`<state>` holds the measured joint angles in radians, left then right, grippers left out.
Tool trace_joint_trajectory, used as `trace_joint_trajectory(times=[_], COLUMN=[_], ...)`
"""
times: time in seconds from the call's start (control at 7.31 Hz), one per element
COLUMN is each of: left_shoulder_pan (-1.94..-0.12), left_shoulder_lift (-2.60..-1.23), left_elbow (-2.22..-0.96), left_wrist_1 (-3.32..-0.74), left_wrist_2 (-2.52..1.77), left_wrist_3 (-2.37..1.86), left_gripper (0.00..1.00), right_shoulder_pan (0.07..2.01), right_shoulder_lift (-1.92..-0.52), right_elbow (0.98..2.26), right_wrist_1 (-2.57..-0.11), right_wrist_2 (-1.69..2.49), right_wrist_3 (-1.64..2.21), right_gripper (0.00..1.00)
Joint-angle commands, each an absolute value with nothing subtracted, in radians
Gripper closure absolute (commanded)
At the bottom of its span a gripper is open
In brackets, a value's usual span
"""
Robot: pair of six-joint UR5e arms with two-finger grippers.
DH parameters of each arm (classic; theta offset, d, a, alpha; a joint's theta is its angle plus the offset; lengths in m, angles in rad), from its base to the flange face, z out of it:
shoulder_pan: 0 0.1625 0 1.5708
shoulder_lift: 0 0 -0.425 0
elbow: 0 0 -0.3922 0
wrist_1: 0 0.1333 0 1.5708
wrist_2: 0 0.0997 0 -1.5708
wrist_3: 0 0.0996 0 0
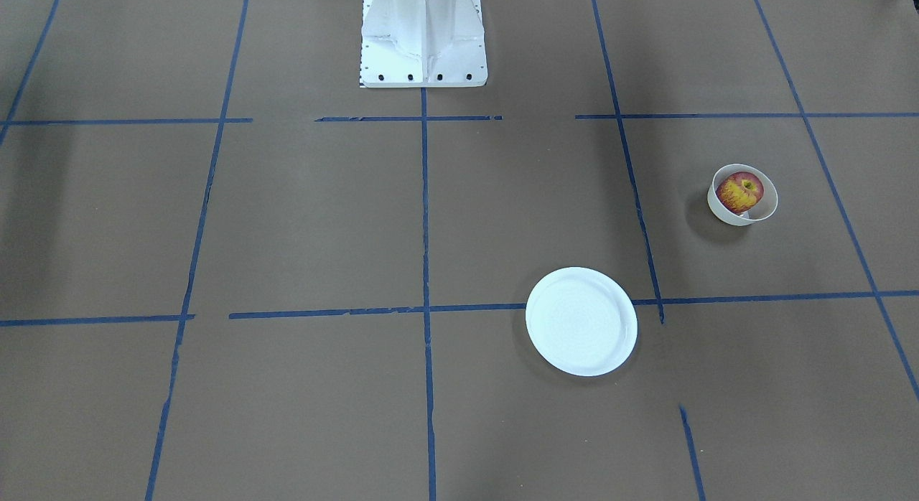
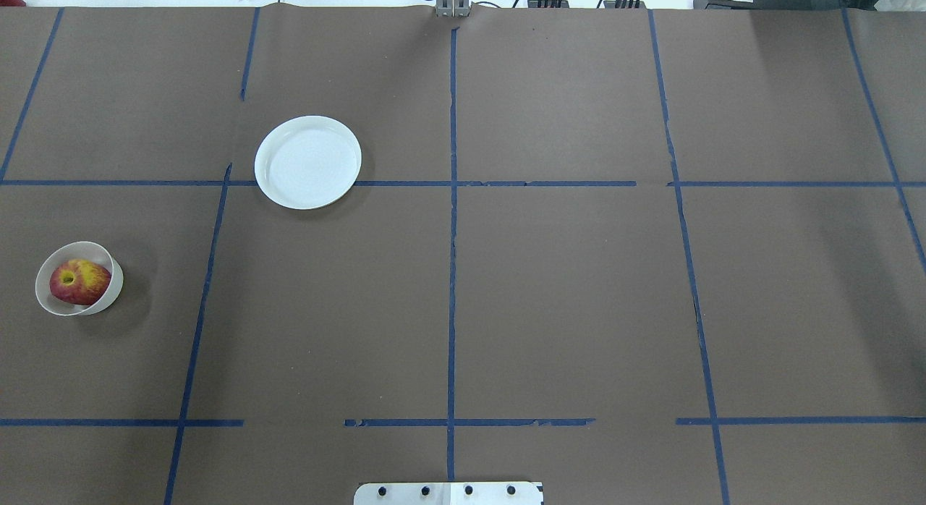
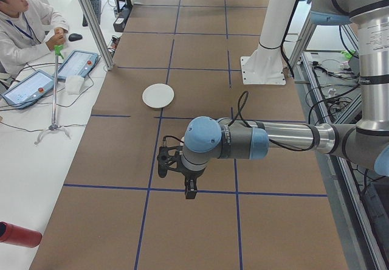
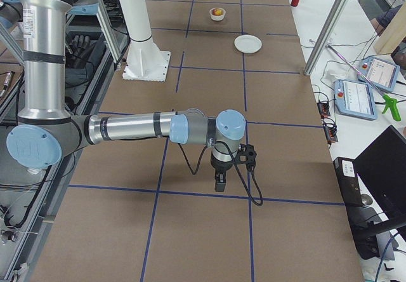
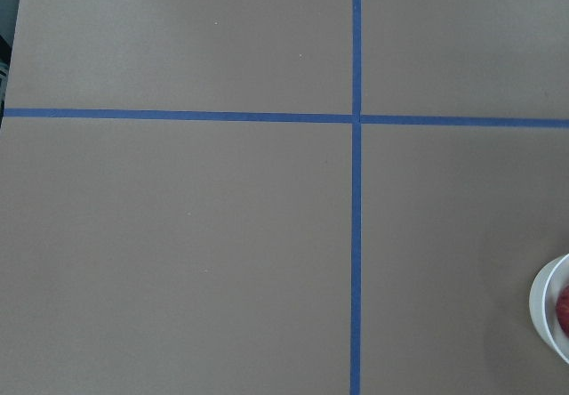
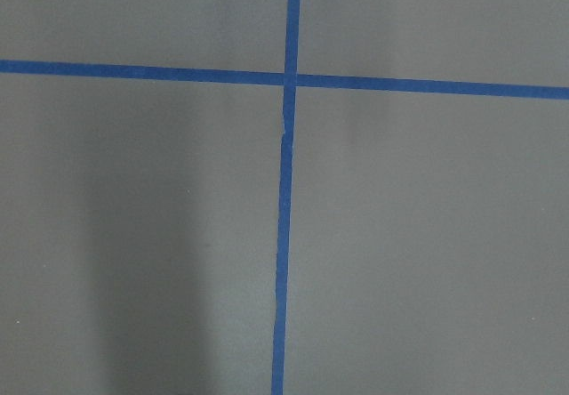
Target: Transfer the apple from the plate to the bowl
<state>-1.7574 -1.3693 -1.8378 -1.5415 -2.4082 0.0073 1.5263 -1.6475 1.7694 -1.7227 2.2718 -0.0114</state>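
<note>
Seemingly finished the transfer: found the apple nested in the bowl at eight o'clock from the bare plate, could not tell the left gripper or right gripper as parted or closed, and judged nothing needed next beyond holding both arms clear.

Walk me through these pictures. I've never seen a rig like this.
Two robot arms share a brown table marked with blue tape. Two pictures look down on it from opposite sides, two from its ends, and two from cameras on the wrists. The left arm fills one end view, the right arm the other. A red apple sits in a bowl; the white plate is empty. Nothing shows in the left gripper or right gripper; whether they are open, I cannot tell.
</note>
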Motion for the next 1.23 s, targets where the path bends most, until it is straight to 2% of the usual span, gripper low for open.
trace_joint_trajectory(times=[0.0, 1.09], left_shoulder_pan=[-1.759, -1.756], left_shoulder_lift=[-1.368, -1.335], left_elbow=[-1.818, -1.831], left_wrist_1=[-1.532, -1.546], left_wrist_2=[-2.414, -2.356], left_wrist_3=[0.008, 0.021], left_gripper=[0.01, 0.00], right_shoulder_pan=[1.526, 1.526], right_shoulder_lift=[-1.647, -1.647], right_elbow=[1.769, 1.769], right_wrist_1=[-1.723, -1.723], right_wrist_2=[2.272, 2.272], right_wrist_3=[-0.011, -0.011], right_gripper=[0.00, 0.00])
